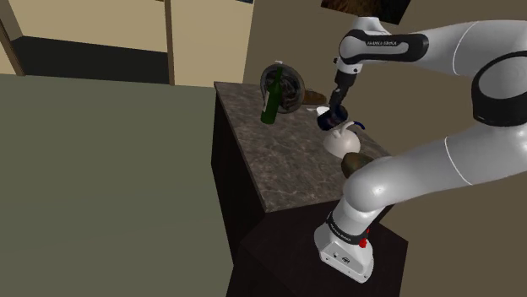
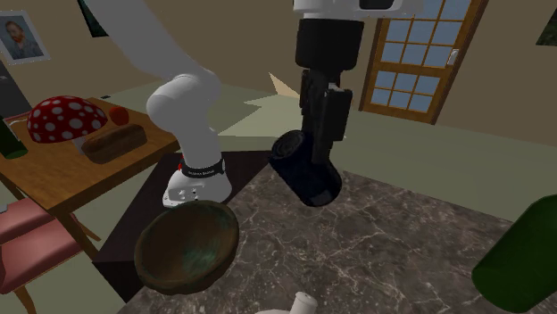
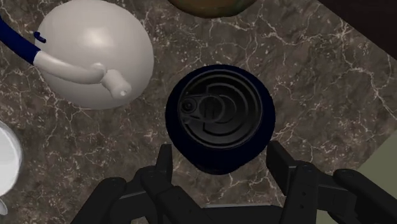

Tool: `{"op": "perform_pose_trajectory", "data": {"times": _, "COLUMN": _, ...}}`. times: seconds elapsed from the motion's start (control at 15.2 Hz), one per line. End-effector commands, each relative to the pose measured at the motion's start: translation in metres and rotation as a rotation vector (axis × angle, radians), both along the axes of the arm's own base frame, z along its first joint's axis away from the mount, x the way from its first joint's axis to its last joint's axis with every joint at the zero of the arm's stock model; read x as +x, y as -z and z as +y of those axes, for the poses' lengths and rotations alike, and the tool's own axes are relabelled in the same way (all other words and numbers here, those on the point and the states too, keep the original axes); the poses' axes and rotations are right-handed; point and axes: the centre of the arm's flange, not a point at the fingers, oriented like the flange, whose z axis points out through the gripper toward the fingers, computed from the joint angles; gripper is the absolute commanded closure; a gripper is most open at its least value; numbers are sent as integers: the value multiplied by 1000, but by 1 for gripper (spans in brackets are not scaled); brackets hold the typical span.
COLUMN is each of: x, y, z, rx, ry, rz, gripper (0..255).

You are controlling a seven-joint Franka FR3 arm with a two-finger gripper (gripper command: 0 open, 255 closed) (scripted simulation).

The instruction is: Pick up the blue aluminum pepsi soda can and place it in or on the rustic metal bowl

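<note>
Over the veined dark stone countertop point(image 2: 402, 241), the black gripper point(image 3: 221, 151) clasps the dark blue cylindrical can point(image 3: 219, 118) by its sides, the ringed lid facing the wrist camera. The round, tarnished bowl point(image 2: 178, 259) sits at the counter's edge, near a smooth white teapot point(image 3: 95, 51).

Teapot point(image 3: 95, 54) just beside can point(image 3: 219, 118); bowl point(image 3: 207, 6) beyond

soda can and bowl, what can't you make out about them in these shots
- soda can: its label. The wrist view looks down on the lid, the second exterior view gives a plain dark side, and the shoulder view has it too small.
- bowl: partly behind the arm at its elbow in the shoulder view; cut by the edge in the wrist view.
- green bottle: cut by the second exterior view's right edge.
</note>
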Motion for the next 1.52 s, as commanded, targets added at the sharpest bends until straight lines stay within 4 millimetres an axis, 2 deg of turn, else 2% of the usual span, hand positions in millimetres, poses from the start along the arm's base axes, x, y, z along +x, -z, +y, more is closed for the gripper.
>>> {"op": "perform_pose_trajectory", "data": {"times": 0.0, "x": -27, "y": 0, "z": 0, "rx": -1, "ry": -1, "rz": 0, "gripper": 255}}
{"op": "perform_pose_trajectory", "data": {"times": 0.73, "x": -171, "y": -15, "z": -13, "rx": -1, "ry": -1, "rz": 0, "gripper": 255}}
{"op": "perform_pose_trajectory", "data": {"times": 0.79, "x": -194, "y": -18, "z": -15, "rx": -1, "ry": -1, "rz": 0, "gripper": 255}}
{"op": "perform_pose_trajectory", "data": {"times": 1.45, "x": -194, "y": 35, "z": -15, "rx": -1, "ry": -1, "rz": 0, "gripper": 255}}
